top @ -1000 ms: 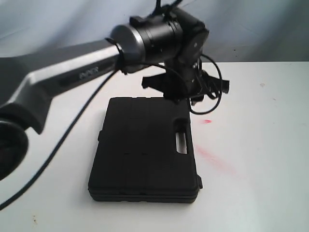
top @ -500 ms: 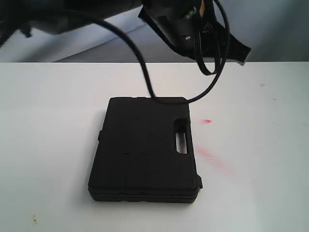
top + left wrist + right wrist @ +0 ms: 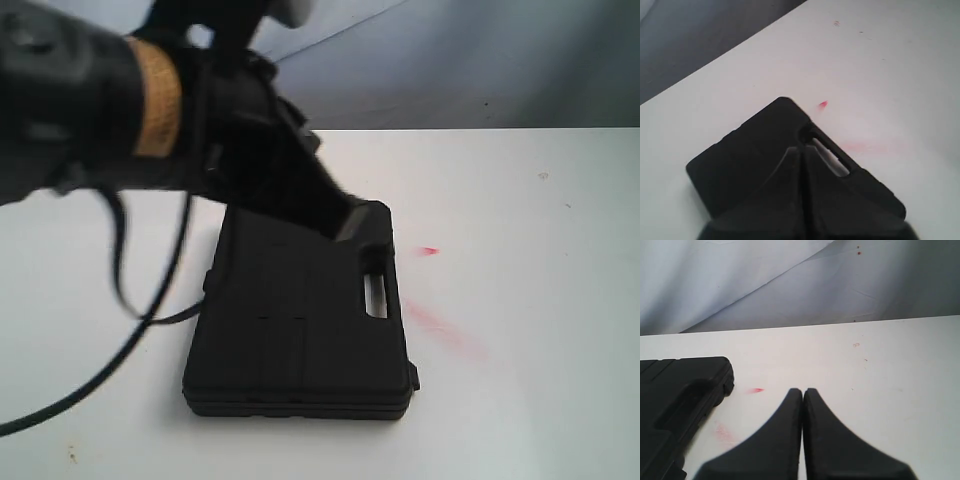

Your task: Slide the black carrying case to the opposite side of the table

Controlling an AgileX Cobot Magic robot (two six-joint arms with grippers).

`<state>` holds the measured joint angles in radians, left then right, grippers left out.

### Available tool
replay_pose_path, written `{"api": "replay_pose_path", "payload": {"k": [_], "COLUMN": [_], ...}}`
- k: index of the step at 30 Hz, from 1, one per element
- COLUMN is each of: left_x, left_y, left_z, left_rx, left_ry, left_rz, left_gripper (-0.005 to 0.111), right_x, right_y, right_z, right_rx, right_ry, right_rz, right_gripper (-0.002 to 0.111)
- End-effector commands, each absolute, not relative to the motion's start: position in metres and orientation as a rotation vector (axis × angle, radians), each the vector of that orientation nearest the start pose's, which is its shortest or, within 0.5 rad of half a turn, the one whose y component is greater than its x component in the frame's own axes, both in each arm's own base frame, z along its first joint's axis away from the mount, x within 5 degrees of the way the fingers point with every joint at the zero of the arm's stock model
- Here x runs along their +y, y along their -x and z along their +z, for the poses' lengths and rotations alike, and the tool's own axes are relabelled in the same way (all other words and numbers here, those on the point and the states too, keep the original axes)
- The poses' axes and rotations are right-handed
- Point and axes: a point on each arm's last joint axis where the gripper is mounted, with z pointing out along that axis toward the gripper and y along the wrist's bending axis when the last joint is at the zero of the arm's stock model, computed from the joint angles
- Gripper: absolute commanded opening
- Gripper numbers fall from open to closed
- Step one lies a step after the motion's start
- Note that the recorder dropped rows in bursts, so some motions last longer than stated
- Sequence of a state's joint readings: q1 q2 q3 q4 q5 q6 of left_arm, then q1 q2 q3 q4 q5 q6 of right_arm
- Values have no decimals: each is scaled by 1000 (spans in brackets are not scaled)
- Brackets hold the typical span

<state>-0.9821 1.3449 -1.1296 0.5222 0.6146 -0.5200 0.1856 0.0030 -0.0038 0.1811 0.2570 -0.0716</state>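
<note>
The black case (image 3: 300,320) lies flat on the white table (image 3: 530,200), with its handle slot (image 3: 376,296) along the right edge. My left gripper (image 3: 348,218) is shut with nothing in it, its tip high above the table. In the left wrist view the shut left gripper (image 3: 801,150) points down at the case (image 3: 740,160) just beside the handle slot (image 3: 832,157), well clear of it. My right gripper (image 3: 803,391) is shut and empty over bare table (image 3: 880,370), with the case (image 3: 675,395) off to one side.
A red dot (image 3: 429,250) and a pinkish smear (image 3: 445,328) mark the table right of the case. The left arm's black cable (image 3: 120,330) hangs over the table left of the case. A grey cloth backdrop (image 3: 480,60) rises behind the table's far edge.
The left arm rose from the case's far edge and swung high toward the camera, its shut tip now high above the table. The case has not moved.
</note>
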Motion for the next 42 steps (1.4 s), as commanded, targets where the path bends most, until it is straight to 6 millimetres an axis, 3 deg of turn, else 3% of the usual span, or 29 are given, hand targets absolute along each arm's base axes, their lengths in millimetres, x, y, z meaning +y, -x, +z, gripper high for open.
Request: {"api": "replay_pose_path", "payload": {"k": [1,5,8,19,24,30,37,42], "left_x": [-186,-156,-145,-140,-131,-108,-70,-31], "left_y": [-162,-148,-141,-139,-148,-150,-128,-95], "left_z": [339,335,333,329,326,319,294,272], "left_rx": [2032,1985,1972,1953,1965,1893,1802,1729], "left_ry": [-686,-630,-616,-651,-716,-548,-451,-230], "left_rz": [-256,-240,-244,-210,-266,-381,-351,-263], "left_gripper": [0,0,0,0,0,0,0,0], "right_x": [15,15,15,15,15,15,15,15], "right_y": [-53,-53,-53,-53,-53,-53,-53,-53], "right_z": [191,191,191,191,191,191,191,191], "right_rx": [1737,1737,1737,1737,1737,1737,1737,1737], "right_ry": [102,102,102,102,102,102,102,102], "right_rz": [262,262,262,262,262,262,262,262], "right_gripper": [0,0,0,0,0,0,0,0]}}
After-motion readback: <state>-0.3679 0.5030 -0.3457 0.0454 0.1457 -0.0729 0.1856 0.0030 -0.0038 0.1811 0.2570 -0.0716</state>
